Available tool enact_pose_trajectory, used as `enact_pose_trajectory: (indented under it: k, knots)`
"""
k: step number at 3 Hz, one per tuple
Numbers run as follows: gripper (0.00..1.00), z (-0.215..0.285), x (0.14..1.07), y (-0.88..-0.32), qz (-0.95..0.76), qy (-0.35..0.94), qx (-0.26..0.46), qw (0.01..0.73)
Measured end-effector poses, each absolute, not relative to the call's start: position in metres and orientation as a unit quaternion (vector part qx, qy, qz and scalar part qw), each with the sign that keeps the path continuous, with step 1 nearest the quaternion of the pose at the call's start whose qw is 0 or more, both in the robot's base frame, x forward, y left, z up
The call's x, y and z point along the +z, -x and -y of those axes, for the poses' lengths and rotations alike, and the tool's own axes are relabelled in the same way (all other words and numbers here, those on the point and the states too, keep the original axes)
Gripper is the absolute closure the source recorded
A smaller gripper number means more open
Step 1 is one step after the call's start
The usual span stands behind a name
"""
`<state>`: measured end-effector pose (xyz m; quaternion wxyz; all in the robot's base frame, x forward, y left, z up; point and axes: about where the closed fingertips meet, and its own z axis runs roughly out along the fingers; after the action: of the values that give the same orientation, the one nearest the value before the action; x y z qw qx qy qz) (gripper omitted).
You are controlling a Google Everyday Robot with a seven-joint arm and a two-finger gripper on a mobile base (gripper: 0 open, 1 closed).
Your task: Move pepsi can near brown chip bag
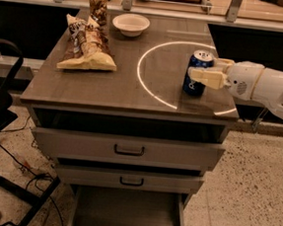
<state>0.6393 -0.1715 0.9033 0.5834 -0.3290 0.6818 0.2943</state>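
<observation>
The blue pepsi can [192, 87] stands upright on the right part of the wooden counter [109, 90], inside a white circle line. My gripper [203, 68] reaches in from the right and is closed around the can: one pale finger crosses the can's front and the other sits behind it. The brown chip bag [88, 46] lies at the far left of the counter, its pale yellow-tan end toward the front, well apart from the can.
A brownish patterned can [98, 6] stands at the back left behind the bag. A white bowl [131, 24] sits at the back middle. Three drawers [128, 150] are below the counter. A black frame [2, 122] and cables are on the floor at left.
</observation>
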Motion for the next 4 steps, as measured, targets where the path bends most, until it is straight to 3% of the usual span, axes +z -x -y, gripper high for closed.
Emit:
enact_pose_trajectory:
  k: [4]
  knots:
    - [1.0, 0.023, 0.933, -0.656, -0.663, 0.364, 0.346, 0.555]
